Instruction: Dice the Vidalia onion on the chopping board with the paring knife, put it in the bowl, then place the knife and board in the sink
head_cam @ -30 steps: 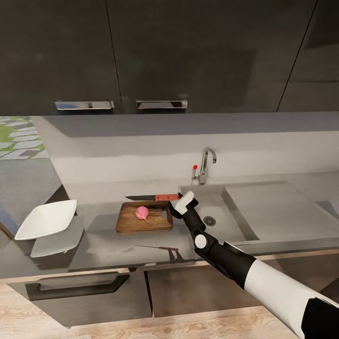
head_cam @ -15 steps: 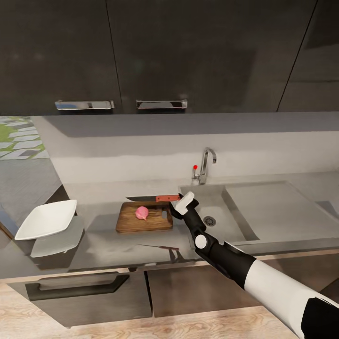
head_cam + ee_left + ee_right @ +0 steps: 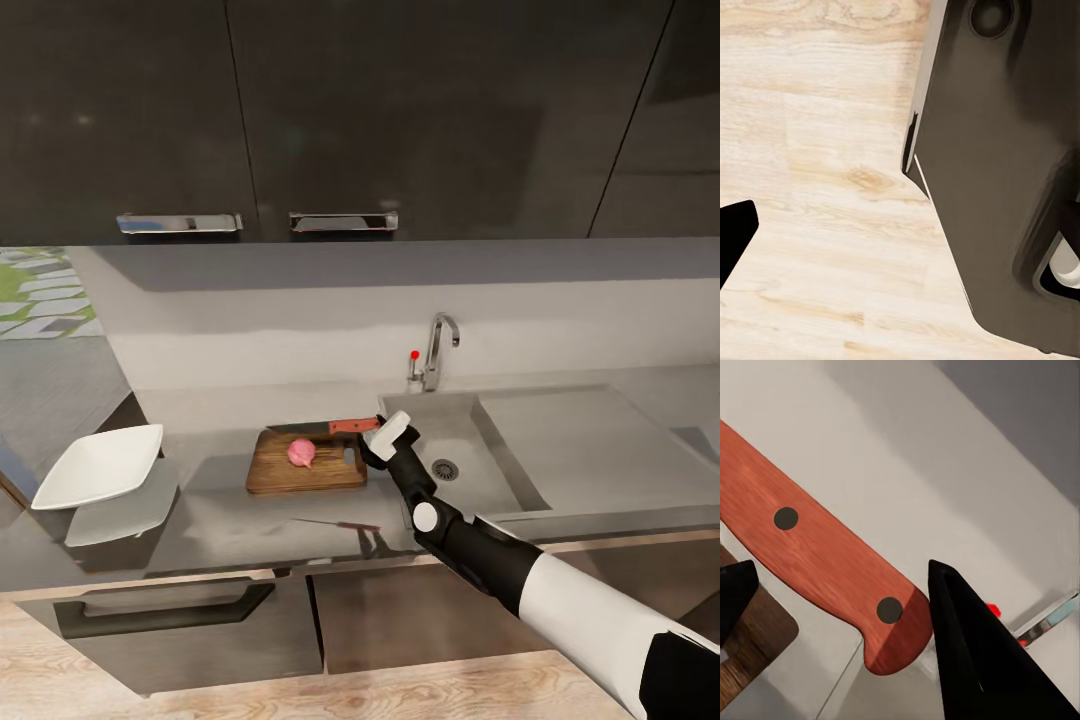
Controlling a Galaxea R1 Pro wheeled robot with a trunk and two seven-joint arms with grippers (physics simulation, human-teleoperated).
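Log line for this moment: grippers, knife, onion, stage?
stage: pre-dice | right gripper: holding paring knife by red handle | blade: above board's far edge | Vidalia onion: whole, on chopping board | bowl: empty

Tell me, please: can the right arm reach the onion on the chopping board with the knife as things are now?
Probably yes. The right gripper holds the paring knife by its red handle over the chopping board's far edge, and the Vidalia onion lies just in front of the blade with nothing between.

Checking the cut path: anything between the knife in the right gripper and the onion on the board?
Nothing visible. The right gripper holds the paring knife by its red handle over the chopping board's far edge; the Vidalia onion sits just nearer, with bare board between.
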